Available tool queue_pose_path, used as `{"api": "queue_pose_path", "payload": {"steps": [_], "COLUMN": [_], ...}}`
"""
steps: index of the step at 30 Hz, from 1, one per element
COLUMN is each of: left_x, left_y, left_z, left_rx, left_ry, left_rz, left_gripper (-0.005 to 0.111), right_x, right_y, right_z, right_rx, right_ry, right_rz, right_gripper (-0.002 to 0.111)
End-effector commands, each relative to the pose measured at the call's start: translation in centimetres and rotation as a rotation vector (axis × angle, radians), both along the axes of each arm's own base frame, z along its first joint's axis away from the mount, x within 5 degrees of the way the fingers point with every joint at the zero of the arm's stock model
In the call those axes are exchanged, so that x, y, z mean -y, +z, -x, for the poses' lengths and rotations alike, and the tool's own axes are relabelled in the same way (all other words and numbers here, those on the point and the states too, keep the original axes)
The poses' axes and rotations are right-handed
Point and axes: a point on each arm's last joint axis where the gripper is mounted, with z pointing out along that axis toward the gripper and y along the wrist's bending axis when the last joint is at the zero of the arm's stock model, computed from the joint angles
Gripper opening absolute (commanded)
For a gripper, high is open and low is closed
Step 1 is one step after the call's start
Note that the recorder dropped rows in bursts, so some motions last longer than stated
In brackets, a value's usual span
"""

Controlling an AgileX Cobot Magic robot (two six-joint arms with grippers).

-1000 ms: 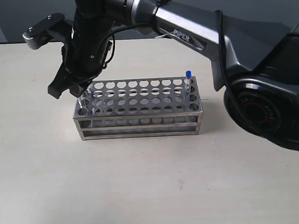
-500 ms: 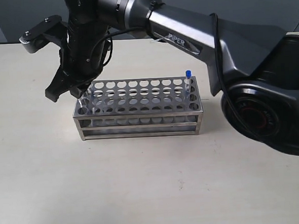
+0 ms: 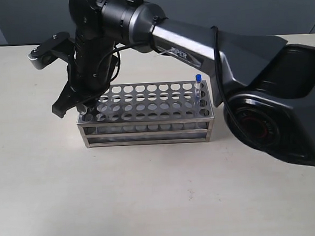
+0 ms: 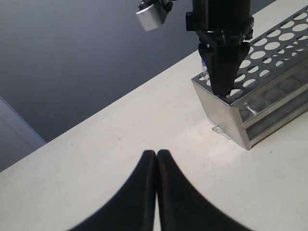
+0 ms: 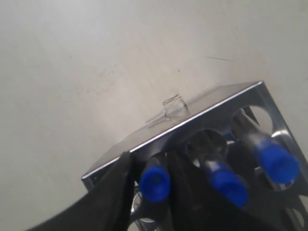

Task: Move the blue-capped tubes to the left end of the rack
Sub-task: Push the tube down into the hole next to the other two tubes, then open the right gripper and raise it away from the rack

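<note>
The grey metal rack (image 3: 147, 124) stands mid-table. My right gripper (image 3: 86, 107) has reached across to the rack's left end and is opening around a blue-capped tube (image 5: 155, 183) that stands in a corner hole. In the right wrist view the right gripper (image 5: 151, 161) has a dark finger on each side of that cap. Two more blue-capped tubes (image 5: 228, 185) (image 5: 276, 163) stand in the neighbouring holes. A fourth blue-capped tube (image 3: 198, 86) stands at the rack's far right end. My left gripper (image 4: 157, 153) is shut and empty above bare table, apart from the rack (image 4: 269, 110).
A small clear fragment (image 5: 173, 108) lies on the table against the rack's left end. The right arm's large dark base (image 3: 275, 121) sits to the right of the rack. A dark wall runs behind the table's far edge.
The right gripper has come down with the tube, from just above the rack's left end to the level of the top plate.
</note>
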Motion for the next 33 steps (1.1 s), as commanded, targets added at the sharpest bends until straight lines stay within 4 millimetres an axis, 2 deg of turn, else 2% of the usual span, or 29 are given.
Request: {"api": "queue_pose_path", "payload": {"steps": [1,10,25,31,33], "left_x": [0.1,0.1,0.0,0.0,0.0], "left_y": [0.2,0.2,0.2,0.2,0.2], "left_z": [0.0,0.0,0.0,0.0,0.0], "left_rx": [0.004,0.004,0.004,0.004,0.004], "left_ry": [-0.005,-0.005,-0.005,-0.005,-0.005], "left_rz": [0.01,0.01,0.008,0.008,0.008], "left_gripper": [0.001,0.001,0.001,0.001,0.001], "right_x": [-0.1,0.3,0.5,1.1,1.3], "right_y": [-0.4,2.9,3.3,5.3,6.1], "right_z": [0.8,1.0,0.9,0.9,1.0], "right_rx": [-0.053,-0.012,-0.001,0.046,0.055], "right_ry": [0.008,0.008,-0.025,-0.042,-0.042], "right_rz": [0.012,-0.037,-0.034,-0.047,-0.061], "right_gripper": [0.034,0.033,0.033,0.043,0.044]}}
